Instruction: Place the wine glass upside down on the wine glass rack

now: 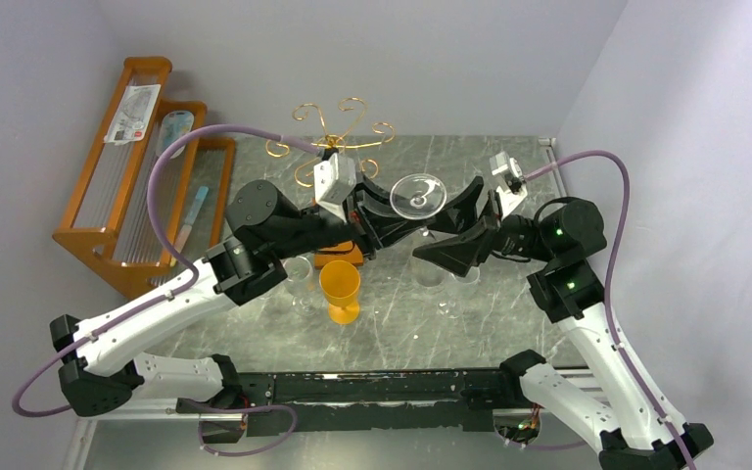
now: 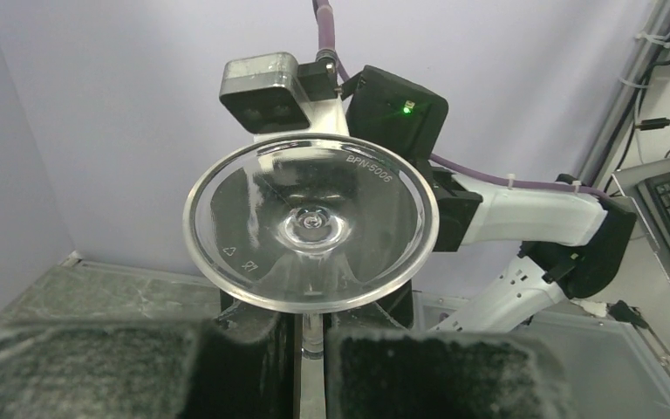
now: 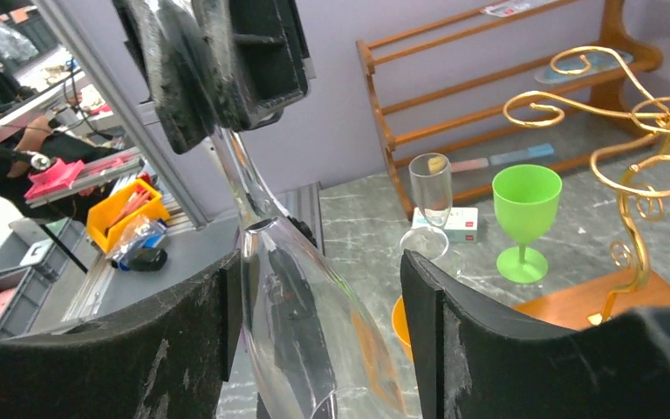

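Observation:
The clear wine glass hangs in the air over mid-table, its round foot up and its bowl down. My left gripper is shut on the stem, just below the foot. My right gripper is open, with its fingers on either side of the bowl. The left pad is close to the bowl and a gap shows at the right pad. The gold wire wine glass rack stands behind the left wrist. Its curled arms show in the right wrist view.
A stepped wooden shelf stands at the far left. An orange goblet and clear glasses stand below the grippers. A green goblet, a flute and a small box are near the rack's orange-brown base.

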